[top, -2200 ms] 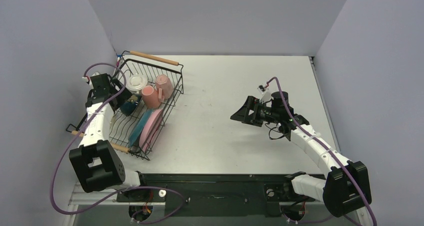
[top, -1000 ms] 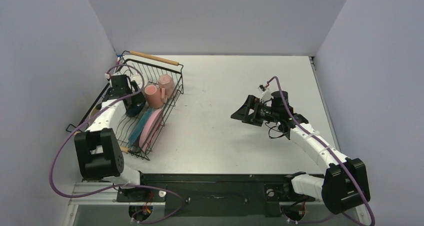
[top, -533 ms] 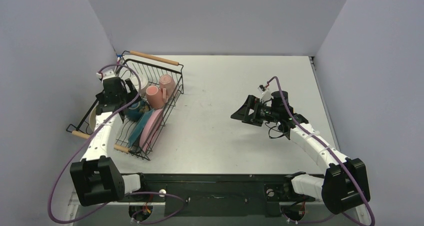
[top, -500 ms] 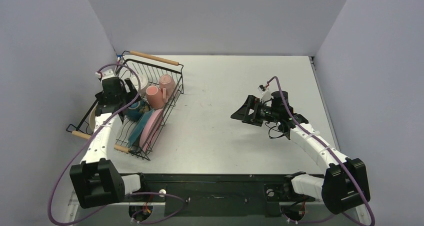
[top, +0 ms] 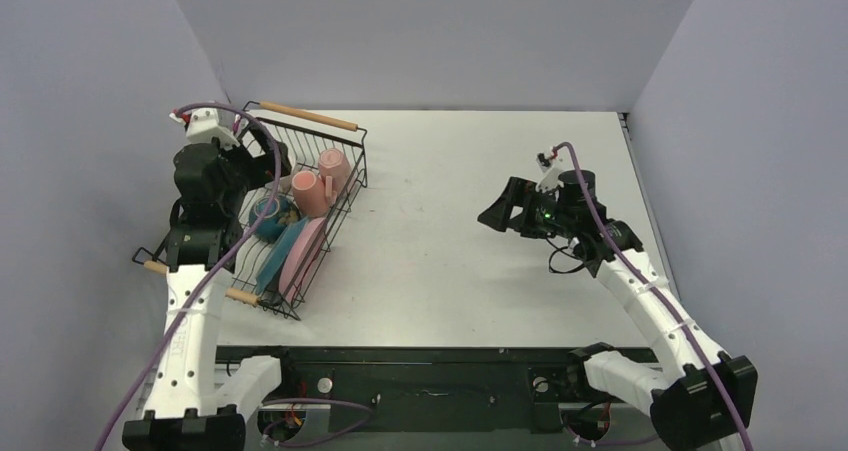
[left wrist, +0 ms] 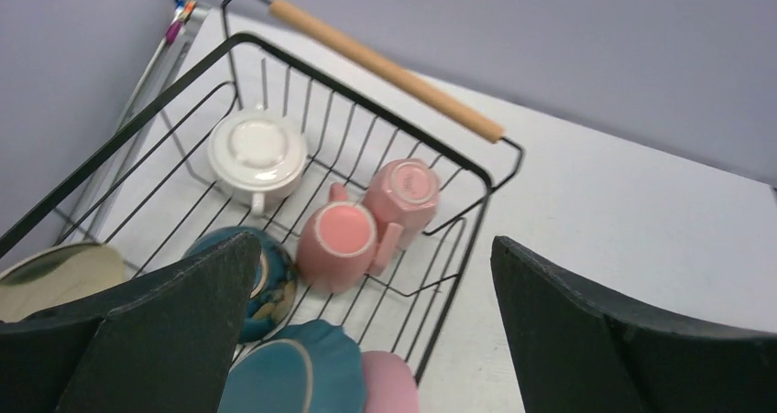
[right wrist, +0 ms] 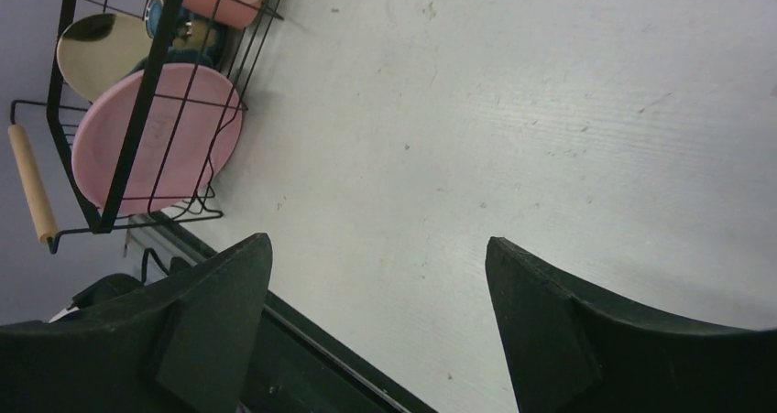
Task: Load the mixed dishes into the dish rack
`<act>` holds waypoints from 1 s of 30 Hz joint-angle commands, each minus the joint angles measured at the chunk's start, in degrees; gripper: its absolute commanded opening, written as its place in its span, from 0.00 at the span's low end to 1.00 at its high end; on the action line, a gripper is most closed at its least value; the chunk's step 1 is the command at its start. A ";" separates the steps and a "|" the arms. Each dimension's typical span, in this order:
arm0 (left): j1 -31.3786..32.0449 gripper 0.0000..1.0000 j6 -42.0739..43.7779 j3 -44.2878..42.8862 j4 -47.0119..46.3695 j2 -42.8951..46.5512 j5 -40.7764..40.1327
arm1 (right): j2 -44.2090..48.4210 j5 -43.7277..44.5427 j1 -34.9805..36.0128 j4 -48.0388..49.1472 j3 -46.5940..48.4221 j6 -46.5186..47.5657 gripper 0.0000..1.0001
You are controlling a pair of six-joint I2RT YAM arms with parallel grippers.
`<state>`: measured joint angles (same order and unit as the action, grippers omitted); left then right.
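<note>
The black wire dish rack with wooden handles stands at the far left. In the left wrist view it holds an upturned white mug, two pink mugs, the dark bowl, the teal plate, the pink plate and the cream plate. My left gripper is open and empty, raised above the rack's far left part. My right gripper is open and empty above bare table at the right.
The side wall stands close behind the rack on the left. The black base rail runs along the near table edge. The right wrist view shows the rack's near handle and the pink plate on edge.
My left arm has risen up out of the rack and its gripper is open and empty. My right arm has lifted and shifted a little to the right.
</note>
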<state>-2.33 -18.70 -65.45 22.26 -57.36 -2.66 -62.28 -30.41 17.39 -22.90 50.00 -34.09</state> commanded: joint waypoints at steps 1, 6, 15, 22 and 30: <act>1.78 0.97 2.20 -3.35 -3.23 5.08 7.51 | 6.17 10.89 -0.50 -6.35 5.51 4.09 0.82; 5.99 0.97 5.04 -4.68 -3.91 9.62 13.63 | 11.87 17.50 -0.54 -8.71 7.97 3.90 0.83; 16.11 0.97 10.76 -7.12 -1.48 14.45 16.34 | 23.26 34.54 -0.64 -11.98 13.21 9.29 0.89; 19.13 0.97 11.95 -6.18 -5.52 19.85 16.99 | 27.03 44.99 -0.67 -12.49 14.42 12.31 0.92; 20.23 0.96 13.32 -0.46 -16.47 29.00 7.05 | 30.32 44.44 -0.62 -11.10 14.76 12.57 0.92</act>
<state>17.52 -6.87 -67.61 14.63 -31.77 9.52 -34.09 11.77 17.17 -35.00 63.33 -22.94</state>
